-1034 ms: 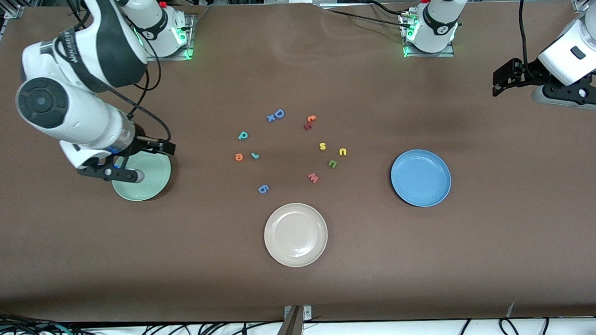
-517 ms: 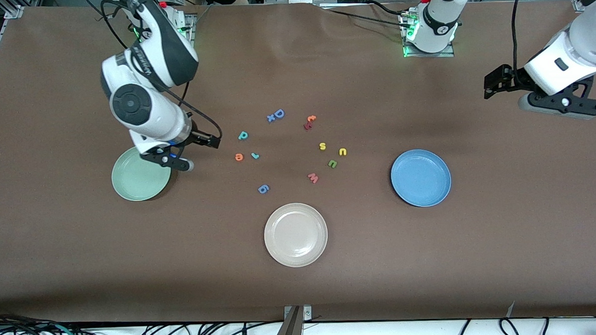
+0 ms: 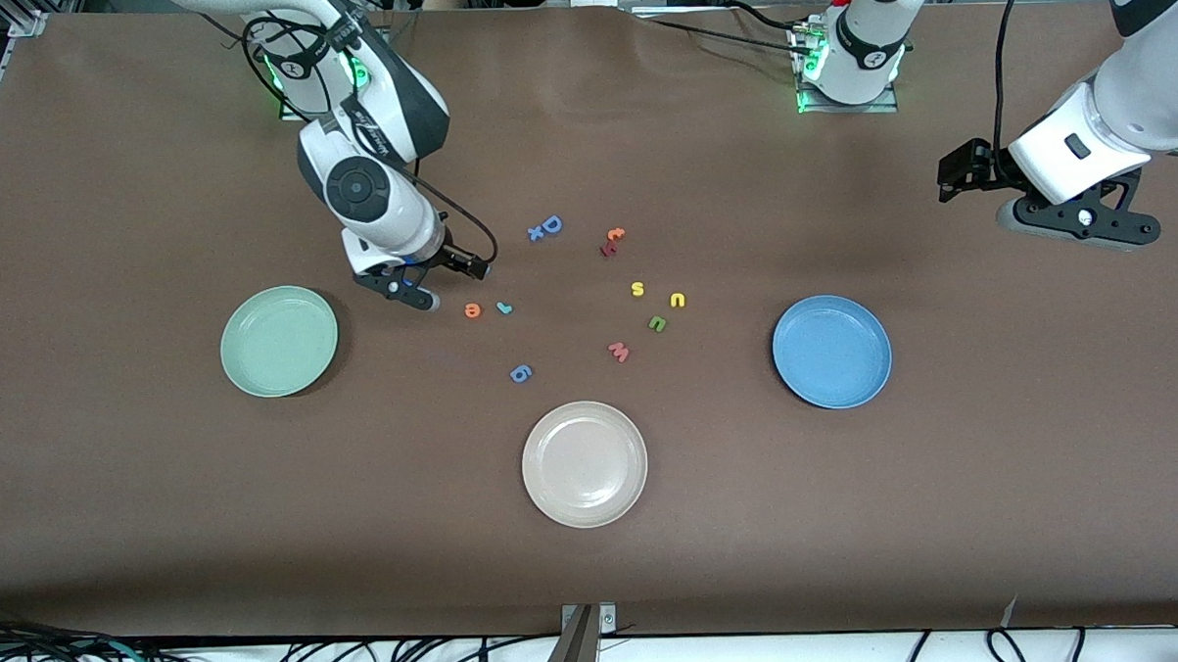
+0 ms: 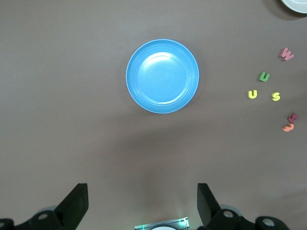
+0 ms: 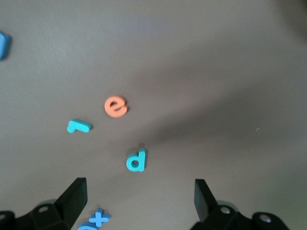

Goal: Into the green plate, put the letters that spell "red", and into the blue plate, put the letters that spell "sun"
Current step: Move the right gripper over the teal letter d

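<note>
My right gripper (image 3: pixel 440 282) hangs with fingers spread wide and empty over the small teal foam d (image 5: pixel 136 161), which lies on the brown worktop (image 3: pixel 163 483) beside the orange foam e (image 3: pixel 472 310) and teal foam r (image 3: pixel 504 307). The round mint-green plate (image 3: pixel 279 342) sits toward my right arm's end. My left gripper (image 3: pixel 975 175) hovers, fingers also wide apart and empty, above bare worktop near the round sky-blue plate (image 3: pixel 832 351). The yellow s (image 3: pixel 637 289), yellow u (image 3: pixel 677 299) and green n (image 3: pixel 656 323) lie between the two plates.
</note>
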`<action>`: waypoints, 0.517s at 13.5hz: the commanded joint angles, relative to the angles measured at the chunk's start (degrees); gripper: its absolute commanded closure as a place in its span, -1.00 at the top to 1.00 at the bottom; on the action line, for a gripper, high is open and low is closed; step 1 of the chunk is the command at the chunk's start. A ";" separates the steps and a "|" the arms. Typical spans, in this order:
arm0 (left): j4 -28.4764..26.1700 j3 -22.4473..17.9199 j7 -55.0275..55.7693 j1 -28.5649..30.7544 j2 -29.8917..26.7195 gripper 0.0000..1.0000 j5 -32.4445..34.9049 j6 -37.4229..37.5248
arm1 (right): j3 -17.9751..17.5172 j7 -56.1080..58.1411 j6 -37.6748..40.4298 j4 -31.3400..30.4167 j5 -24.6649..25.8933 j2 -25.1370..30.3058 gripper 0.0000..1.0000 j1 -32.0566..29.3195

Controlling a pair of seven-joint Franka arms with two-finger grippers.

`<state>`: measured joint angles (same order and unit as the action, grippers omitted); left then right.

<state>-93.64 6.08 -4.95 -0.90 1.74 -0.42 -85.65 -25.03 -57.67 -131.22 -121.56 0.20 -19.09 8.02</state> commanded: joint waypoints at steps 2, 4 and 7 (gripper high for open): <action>0.04 -0.10 -0.50 -0.07 -0.25 1.00 -0.28 0.22 | -0.29 -2.44 -4.56 -2.01 -0.82 -2.87 0.98 1.03; -0.05 -0.01 -0.50 -0.07 -0.25 1.00 -0.28 0.22 | -0.29 -2.36 -9.29 -4.90 -0.46 -3.32 0.98 1.38; -0.05 -0.02 -0.50 -0.07 -0.25 1.00 -0.28 0.22 | -0.20 -2.35 -12.39 -5.79 -0.11 -4.98 0.96 3.05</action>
<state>-93.64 6.08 -4.95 -0.90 1.75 -0.42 -85.65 -25.16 -59.46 -141.53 -126.49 0.21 -23.88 9.92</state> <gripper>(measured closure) 0.000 0.013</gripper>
